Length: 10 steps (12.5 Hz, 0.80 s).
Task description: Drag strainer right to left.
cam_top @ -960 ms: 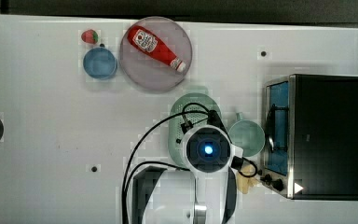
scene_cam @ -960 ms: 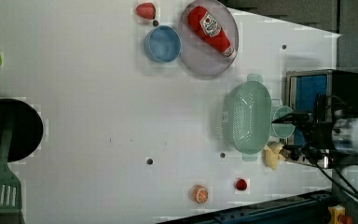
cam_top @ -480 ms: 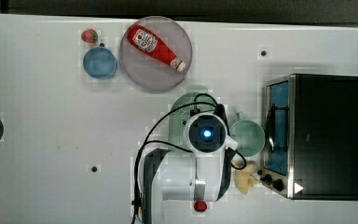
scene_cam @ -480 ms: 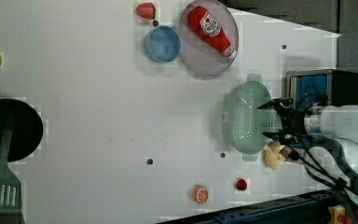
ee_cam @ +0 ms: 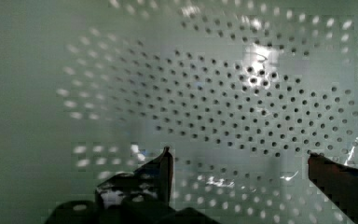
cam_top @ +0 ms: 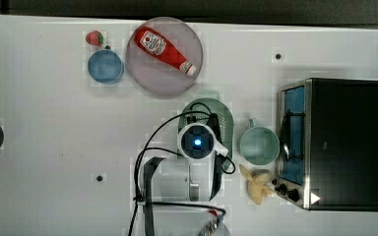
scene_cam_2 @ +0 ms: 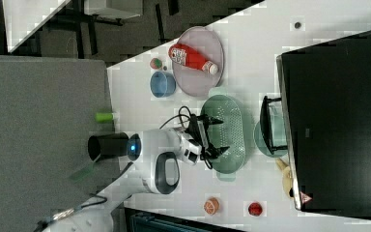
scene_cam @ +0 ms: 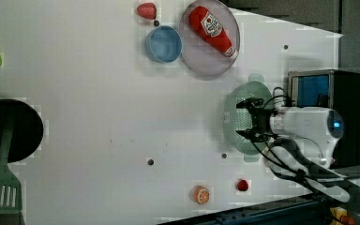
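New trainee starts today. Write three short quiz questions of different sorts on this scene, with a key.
1. True or false: the gripper is shut on the strainer.
2. What lies on the round plate? A) banana B) ketchup bottle C) strawberry
3. In the top view, what stands between the strainer and the toaster oven?

Key
1. False: it hangs open over the strainer's inside.
2. B, the ketchup bottle.
3. The mint-green mug.
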Motion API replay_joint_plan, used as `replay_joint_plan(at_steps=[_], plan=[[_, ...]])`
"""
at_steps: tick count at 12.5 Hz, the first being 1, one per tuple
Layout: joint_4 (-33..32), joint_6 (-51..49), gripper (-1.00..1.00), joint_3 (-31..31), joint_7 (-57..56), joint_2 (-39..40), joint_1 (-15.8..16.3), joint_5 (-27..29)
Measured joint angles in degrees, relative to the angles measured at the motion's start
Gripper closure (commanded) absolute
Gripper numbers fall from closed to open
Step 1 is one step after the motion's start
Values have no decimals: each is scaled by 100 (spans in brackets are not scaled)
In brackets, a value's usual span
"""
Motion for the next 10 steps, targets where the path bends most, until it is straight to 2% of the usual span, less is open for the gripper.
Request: replay_joint_plan(at_steps=[2,7,10], plan=[[-90,129,-100,-47,104,232,74,-191],[-78,263,-100,-100,428,194,304,48],[0,280,-100,99,641,176,268,59]])
